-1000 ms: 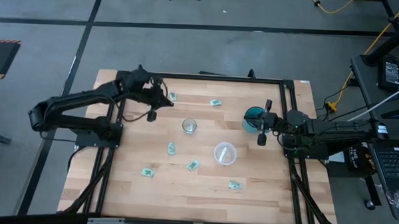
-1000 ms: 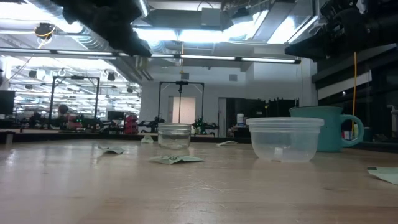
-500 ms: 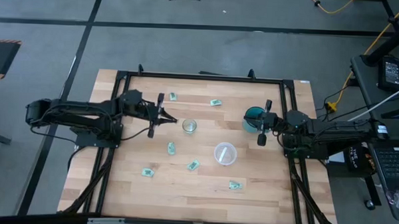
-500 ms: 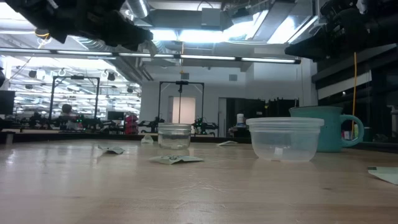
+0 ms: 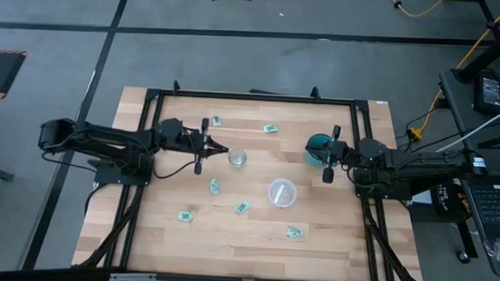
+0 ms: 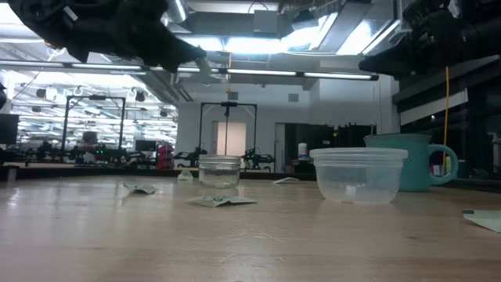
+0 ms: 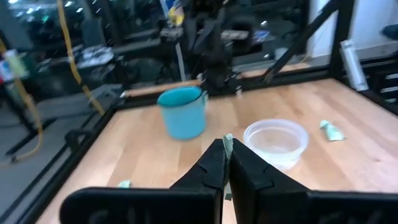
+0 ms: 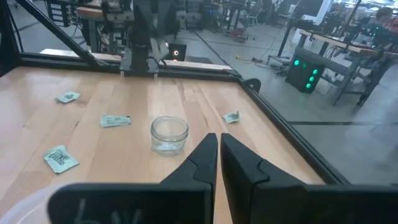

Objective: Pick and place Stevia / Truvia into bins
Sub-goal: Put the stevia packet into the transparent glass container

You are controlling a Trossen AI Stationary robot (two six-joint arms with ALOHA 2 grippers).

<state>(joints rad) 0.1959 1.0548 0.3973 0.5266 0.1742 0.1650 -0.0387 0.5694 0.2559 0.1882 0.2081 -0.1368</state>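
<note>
No legible text, labels, brands, numbers or signs in any view.

Left arm: swung from the far edge of the tabletop [image 5: 330, 243] toward its middle over the last second. The left end effector [image 5: 223, 149], earlier beside the far-edge sweetener packets, now sits just short of the glass jar [image 5: 238, 158], which lies directly ahead of its tips. Fingers are pressed together on a sweetener packet [image 7: 228, 144], its edge standing up between them. In the low view the end effector has moved rightward, high above the tabletop, its tip now nearly over the jar.
</note>
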